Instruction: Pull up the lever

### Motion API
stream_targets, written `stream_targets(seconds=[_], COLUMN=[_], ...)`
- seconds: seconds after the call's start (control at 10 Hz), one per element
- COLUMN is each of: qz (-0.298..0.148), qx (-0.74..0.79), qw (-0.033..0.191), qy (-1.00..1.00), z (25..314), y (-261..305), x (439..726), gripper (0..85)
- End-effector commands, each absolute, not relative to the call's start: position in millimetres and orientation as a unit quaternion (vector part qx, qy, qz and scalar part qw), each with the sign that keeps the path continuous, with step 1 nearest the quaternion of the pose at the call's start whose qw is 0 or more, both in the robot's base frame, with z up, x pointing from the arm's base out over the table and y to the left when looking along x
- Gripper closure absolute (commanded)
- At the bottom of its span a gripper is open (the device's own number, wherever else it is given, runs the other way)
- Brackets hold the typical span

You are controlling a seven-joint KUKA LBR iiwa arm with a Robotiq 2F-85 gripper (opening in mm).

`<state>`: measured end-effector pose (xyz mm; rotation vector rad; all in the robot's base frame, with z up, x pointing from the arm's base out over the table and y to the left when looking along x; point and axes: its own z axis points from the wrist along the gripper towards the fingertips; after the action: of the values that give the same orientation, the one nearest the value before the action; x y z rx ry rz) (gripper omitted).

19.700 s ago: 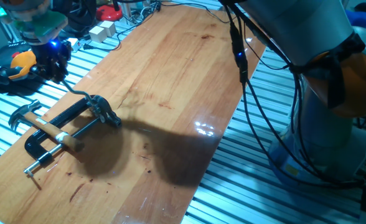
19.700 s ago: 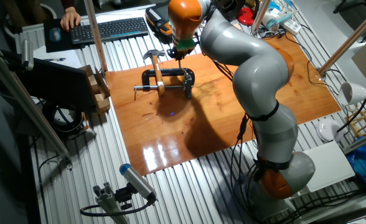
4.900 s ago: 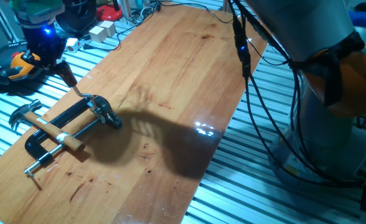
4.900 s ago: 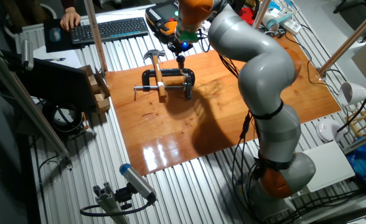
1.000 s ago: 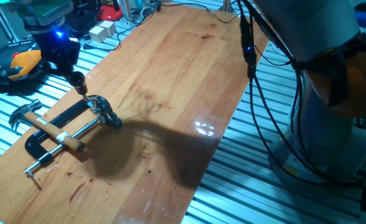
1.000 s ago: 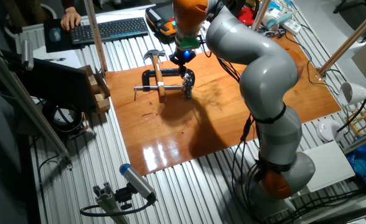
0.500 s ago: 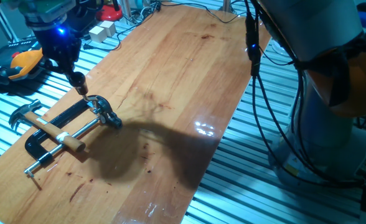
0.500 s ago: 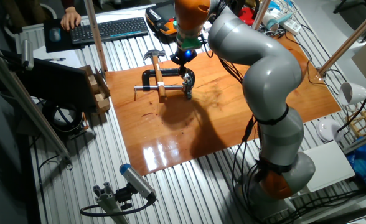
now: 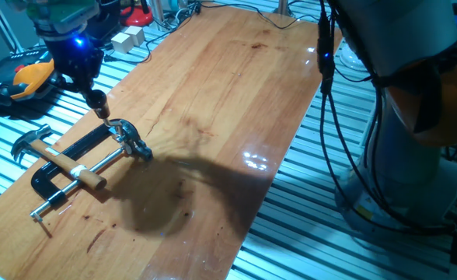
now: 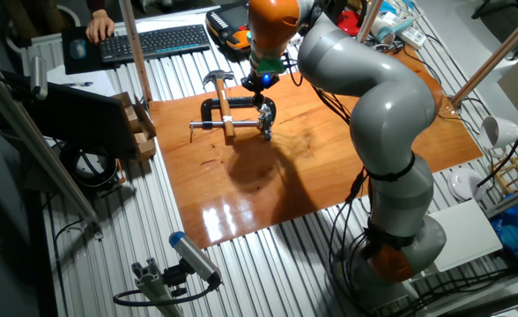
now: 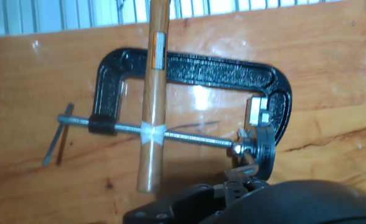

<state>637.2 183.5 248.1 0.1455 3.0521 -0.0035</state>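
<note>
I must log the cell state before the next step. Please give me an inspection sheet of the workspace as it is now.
Surface: wooden board on a slatted metal table, glossy, a few dark marks.
Job's things: the lever stands up from the chrome head of the black clamp, which lies flat on the board.
Clutter: hammer lying across the clamp, its wooden shaft over the screw.
End effector: at the lever's top end; fingers too small to tell open or shut.
Cables: black cables hang along the arm; more wires at the board's far edge.
Surroundings: keyboard with a person's hand beside it; white lamp at the side.
</note>
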Motion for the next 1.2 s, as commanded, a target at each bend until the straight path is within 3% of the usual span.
stream_targets(seconds=[0.0, 0.6, 1.1], qz=[0.001, 0.001, 0.004], qx=[0.043, 0.044, 0.04], qw=[0.049, 0.023, 0.027], qy=[0.998, 0.999, 0.999], z=[248.6, 248.6, 239.1], y=[183.3, 183.3, 179.3], x=[637.3, 637.3, 625.3], gripper=[85.0, 85.0, 85.0])
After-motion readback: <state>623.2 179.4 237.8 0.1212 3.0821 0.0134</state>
